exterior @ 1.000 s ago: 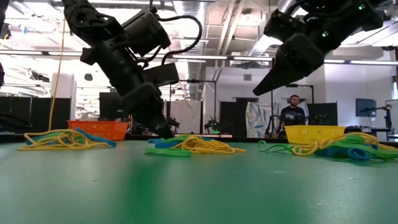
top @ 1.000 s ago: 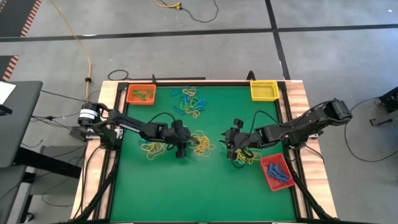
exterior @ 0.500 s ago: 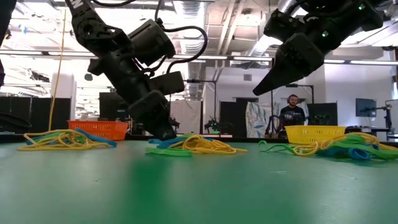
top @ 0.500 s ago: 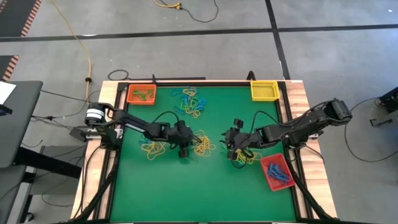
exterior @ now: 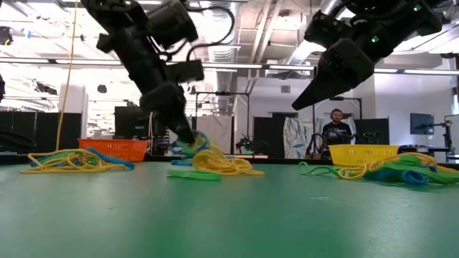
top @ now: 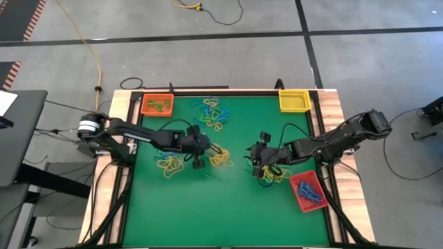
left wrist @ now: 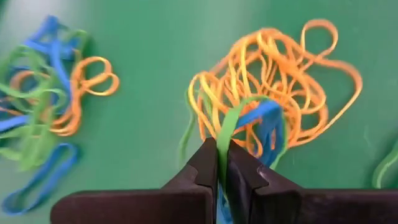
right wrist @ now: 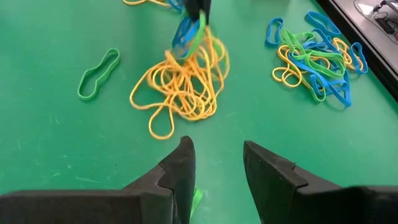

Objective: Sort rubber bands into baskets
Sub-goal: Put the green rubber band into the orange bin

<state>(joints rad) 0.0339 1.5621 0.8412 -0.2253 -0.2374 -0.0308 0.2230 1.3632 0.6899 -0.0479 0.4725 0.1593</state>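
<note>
Rubber bands lie in heaps on the green table. My left gripper (top: pixel 199 159) is over the middle heap of yellow bands (right wrist: pixel 183 87), shut on a green band (left wrist: pixel 227 127) and a blue band (left wrist: pixel 264 121). My right gripper (top: pixel 259 164) hangs open above another small heap (top: pixel 273 175) near the red basket (top: pixel 308 191), touching nothing. The orange basket (top: pixel 157 104) sits at the far left corner and the yellow basket (top: pixel 293 100) at the far right corner. A single green band (right wrist: pixel 98 74) lies flat beside the middle heap. My left gripper pinches the upper ends of the green and blue bands (left wrist: pixel 222 144) between its two fingers. The fingers come slanting down from the table's left side. The two loops hang below the fingertips (exterior: pixel 195 143), and their lower ends reach down into the yellow heap.
A mixed heap of blue, green and yellow bands (top: pixel 213 114) lies toward the far edge, and a yellow heap (top: pixel 171 164) lies under the left arm. Green and blue bands lie in the orange and red baskets. A person (exterior: pixel 337 129) stands in the room beyond the table.
My left gripper has shut on bands in the middle heap. It has then risen and drawn back a little toward the table's left edge. The green and blue bands have come up out of the yellow heap with it. The right arm has kept still.
</note>
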